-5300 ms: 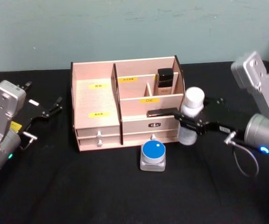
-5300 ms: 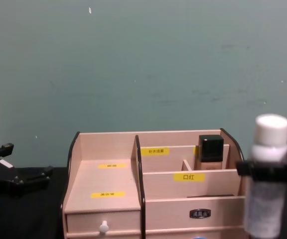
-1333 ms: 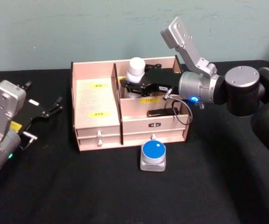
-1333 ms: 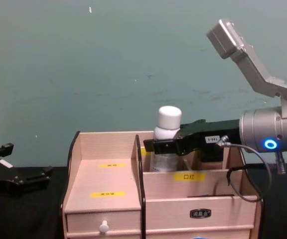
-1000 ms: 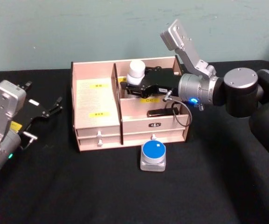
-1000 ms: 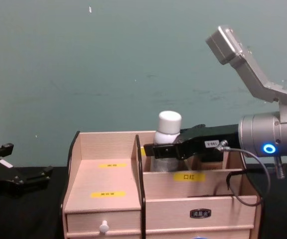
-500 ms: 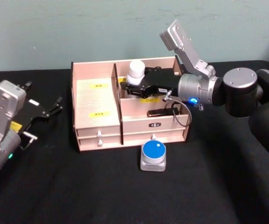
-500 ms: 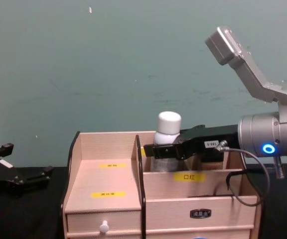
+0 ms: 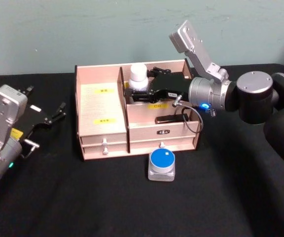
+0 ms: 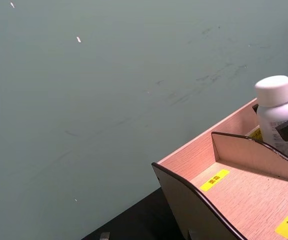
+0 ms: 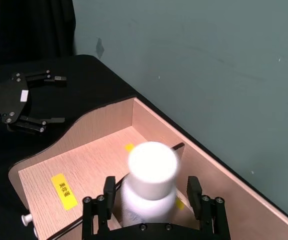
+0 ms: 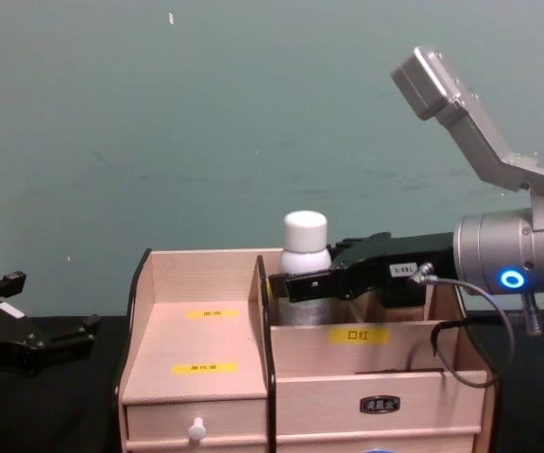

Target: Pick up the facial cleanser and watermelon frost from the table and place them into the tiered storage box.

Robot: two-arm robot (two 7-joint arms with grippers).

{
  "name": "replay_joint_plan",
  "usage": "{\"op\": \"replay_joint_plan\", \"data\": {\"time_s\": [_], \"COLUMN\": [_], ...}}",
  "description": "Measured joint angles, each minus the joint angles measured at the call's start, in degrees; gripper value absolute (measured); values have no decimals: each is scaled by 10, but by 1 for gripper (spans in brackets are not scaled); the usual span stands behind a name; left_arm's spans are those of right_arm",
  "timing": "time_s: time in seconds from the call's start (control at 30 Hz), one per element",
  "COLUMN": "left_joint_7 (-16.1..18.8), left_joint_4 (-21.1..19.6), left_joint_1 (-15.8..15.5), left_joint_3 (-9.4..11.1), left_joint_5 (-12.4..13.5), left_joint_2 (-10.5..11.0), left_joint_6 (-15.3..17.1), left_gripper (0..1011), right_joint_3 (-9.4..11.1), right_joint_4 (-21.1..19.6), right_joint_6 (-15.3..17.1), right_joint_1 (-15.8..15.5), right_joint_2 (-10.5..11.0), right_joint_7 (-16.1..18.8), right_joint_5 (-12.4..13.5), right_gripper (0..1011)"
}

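Observation:
A white bottle with a white cap (image 9: pixel 138 78) stands in the middle tier of the tiered storage box (image 9: pixel 100 106), just right of its tall divider. My right gripper (image 9: pixel 138 94) reaches in from the right; its fingers (image 11: pixel 109 186) sit open on either side of the bottle (image 11: pixel 151 170), with small gaps. The chest view has the bottle (image 12: pixel 305 255) behind the gripper (image 12: pixel 300 283). A clear jar with a blue lid (image 9: pixel 161 165) sits on the table before the box. I cannot tell which is the facial cleanser and which the watermelon frost. My left gripper (image 9: pixel 46 106) rests open at the left.
A black-capped bottle (image 9: pixel 174 81) stands in the right compartment of the box's middle tier, behind my right arm. A dark flat item (image 9: pixel 171 119) lies in the front tier. Black cloth covers the table (image 9: pixel 83 197), and a green wall rises close behind the box.
The right gripper carried the bottle from the box's right side into the middle tier and lowered it. In the last half second its fingers parted and the bottle shifted left.

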Motion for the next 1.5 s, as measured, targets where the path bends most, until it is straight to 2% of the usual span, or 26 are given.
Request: {"op": "replay_joint_plan", "data": {"time_s": [0.17, 0.37, 0.5, 0.73, 0.83, 1.07, 1.27, 1.5], "left_joint_7": [0, 0, 0, 0, 0, 0, 0, 0], "left_joint_4": [0, 0, 0, 0, 0, 0, 0, 0], "left_joint_1": [0, 0, 0, 0, 0, 0, 0, 0], "left_joint_3": [0, 0, 0, 0, 0, 0, 0, 0], "left_joint_5": [0, 0, 0, 0, 0, 0, 0, 0], "left_joint_2": [0, 0, 0, 0, 0, 0, 0, 0], "left_joint_6": [0, 0, 0, 0, 0, 0, 0, 0], "left_gripper": [1010, 1010, 1010, 1010, 1010, 1010, 1010, 1009], "right_joint_3": [2, 3, 3, 1, 2, 7, 13, 21], "right_joint_4": [-22, -47, -75, -160, -220, -322, -383, -423], "right_joint_6": [-1, 6, 23, 81, 115, 169, 201, 224], "right_joint_1": [-4, -10, -16, -38, -59, -107, -152, -193], "right_joint_2": [7, 15, 24, 53, 75, 117, 146, 168], "right_joint_7": [-4, -6, -10, -23, -34, -56, -76, -101], "right_joint_5": [-4, -4, -4, -1, 4, 17, 29, 33], "right_gripper": [998, 1002, 1002, 1002, 1002, 1003, 1002, 1003]}}
